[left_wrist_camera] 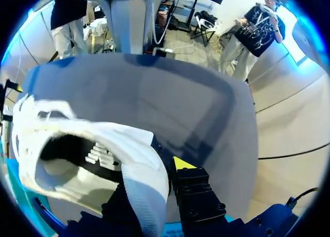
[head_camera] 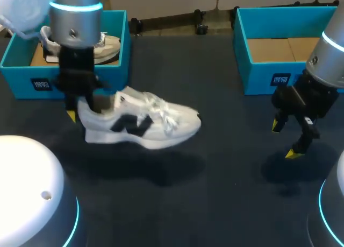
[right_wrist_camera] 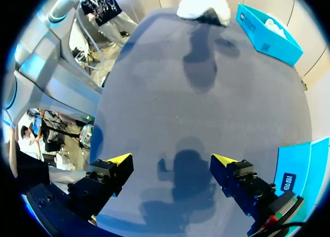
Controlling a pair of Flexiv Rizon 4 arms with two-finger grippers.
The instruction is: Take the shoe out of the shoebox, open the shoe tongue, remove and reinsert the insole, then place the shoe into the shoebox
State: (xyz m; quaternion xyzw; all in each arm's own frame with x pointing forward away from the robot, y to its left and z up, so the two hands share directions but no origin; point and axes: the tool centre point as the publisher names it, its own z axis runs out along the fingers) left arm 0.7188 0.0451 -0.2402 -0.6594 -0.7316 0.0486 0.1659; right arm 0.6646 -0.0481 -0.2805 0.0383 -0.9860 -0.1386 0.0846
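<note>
A white shoe [head_camera: 145,120] with a dark side mark hangs a little above the dark table, casting a shadow beneath it, its toe pointing right. My left gripper [head_camera: 80,110] is shut on the shoe's heel. In the left wrist view the heel collar sits between the fingers of the left gripper [left_wrist_camera: 149,180], one finger outside and one inside the shoe [left_wrist_camera: 77,149]. The left teal shoebox [head_camera: 115,69] stands just behind it. My right gripper [head_camera: 284,139] hangs open over bare table at the right, holding nothing; the right wrist view shows the right gripper [right_wrist_camera: 171,160] far from the shoe [right_wrist_camera: 203,4].
A second white shoe [head_camera: 107,45] lies in the left shoebox. Another teal shoebox [head_camera: 252,75], with only a cardboard floor showing inside, stands at the back right, close behind my right arm. Dark table surface lies between the two arms.
</note>
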